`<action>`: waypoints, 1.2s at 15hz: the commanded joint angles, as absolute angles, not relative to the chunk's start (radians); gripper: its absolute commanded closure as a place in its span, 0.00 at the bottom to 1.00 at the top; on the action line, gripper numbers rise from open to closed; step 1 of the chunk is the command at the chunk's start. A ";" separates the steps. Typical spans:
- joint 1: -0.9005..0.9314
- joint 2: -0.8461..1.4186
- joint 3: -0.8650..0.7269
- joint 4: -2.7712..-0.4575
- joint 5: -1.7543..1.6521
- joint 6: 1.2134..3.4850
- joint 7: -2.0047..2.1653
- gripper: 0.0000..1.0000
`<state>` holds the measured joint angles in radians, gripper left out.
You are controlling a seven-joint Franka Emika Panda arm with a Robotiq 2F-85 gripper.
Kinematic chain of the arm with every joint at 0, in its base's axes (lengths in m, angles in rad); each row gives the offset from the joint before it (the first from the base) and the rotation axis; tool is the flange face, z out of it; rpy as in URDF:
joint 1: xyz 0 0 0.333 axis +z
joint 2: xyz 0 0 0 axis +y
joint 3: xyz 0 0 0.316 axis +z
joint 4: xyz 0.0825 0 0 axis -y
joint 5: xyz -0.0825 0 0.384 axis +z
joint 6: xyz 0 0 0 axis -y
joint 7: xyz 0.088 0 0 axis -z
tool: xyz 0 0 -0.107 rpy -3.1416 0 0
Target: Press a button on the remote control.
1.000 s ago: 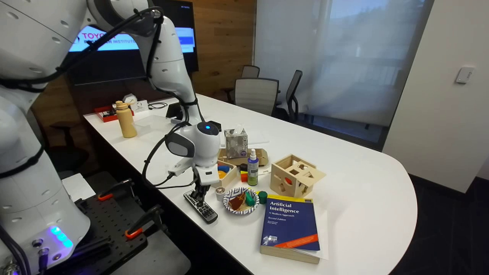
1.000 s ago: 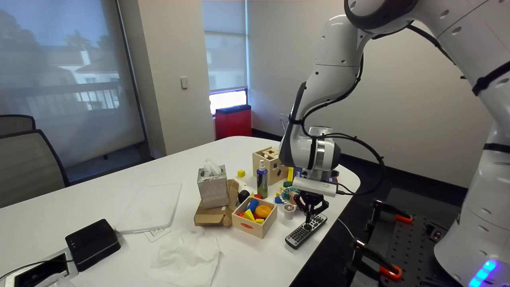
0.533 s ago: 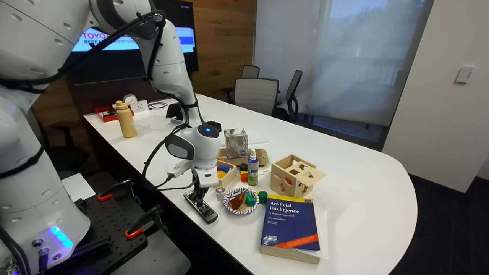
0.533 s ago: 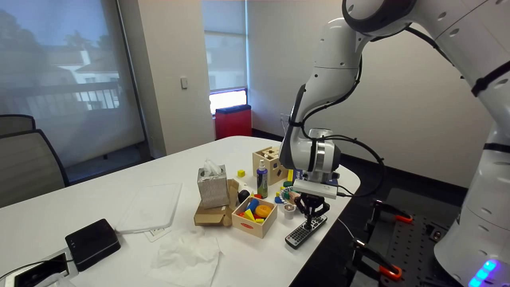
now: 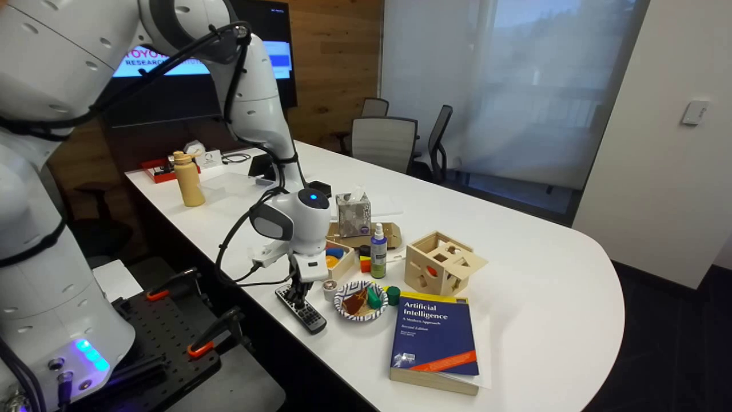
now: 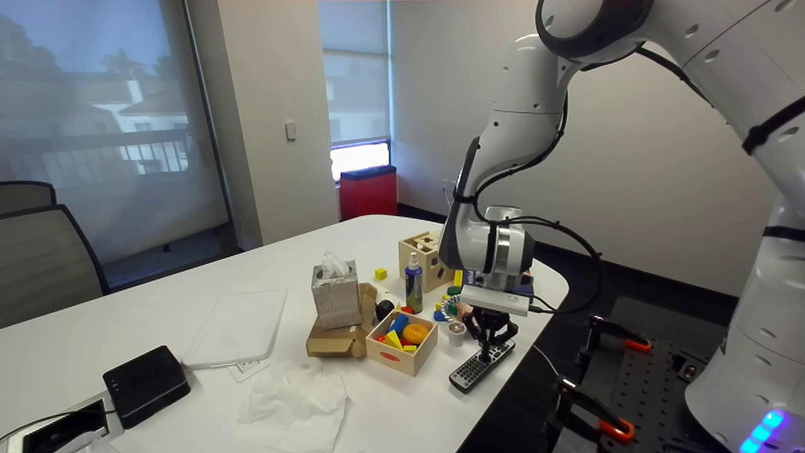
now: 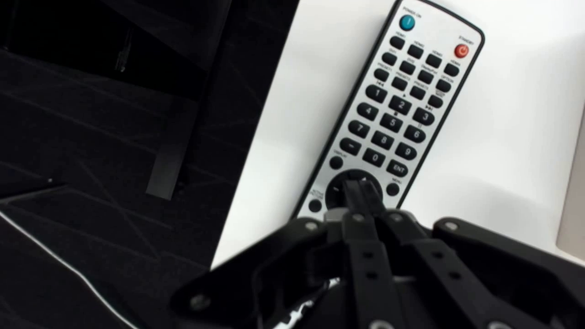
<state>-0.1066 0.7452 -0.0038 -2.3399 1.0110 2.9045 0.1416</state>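
Where the smooth white table (image 7: 283, 160) nears its edge, we see the slim, silver-faced remote control (image 7: 388, 114) lying flat; the black gripper (image 7: 361, 185), its narrow fingers closed together, stands over the round directional ring (image 7: 336, 197).

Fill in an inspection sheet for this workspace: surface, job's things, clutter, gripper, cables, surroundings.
Surface: white table, objects spread across it.
Job's things: remote control, flat, buttons up, near the table's edge.
Clutter: blue book, patterned bowl, spray bottle, tissue box, among others.
Gripper: shut, tips over the remote's round direction pad; contact cannot be confirmed.
Cables: black cable looping beside the arm; thin white cable past the table's edge.
Surroundings: office chairs, screen, red container.
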 commanded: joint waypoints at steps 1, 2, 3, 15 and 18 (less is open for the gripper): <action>-0.099 0.775 -0.015 -2.313 0.994 2.869 0.169 1.00; -0.104 0.783 -0.013 -2.309 0.996 2.866 0.167 1.00; -0.103 0.789 -0.015 -2.306 0.994 2.861 0.170 1.00; -0.090 0.731 -0.036 -2.325 0.968 2.837 0.171 1.00; -0.084 0.700 -0.038 -2.338 0.954 2.836 0.171 1.00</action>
<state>-0.1034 0.7429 -0.0196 -2.3251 0.9783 2.8640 0.1476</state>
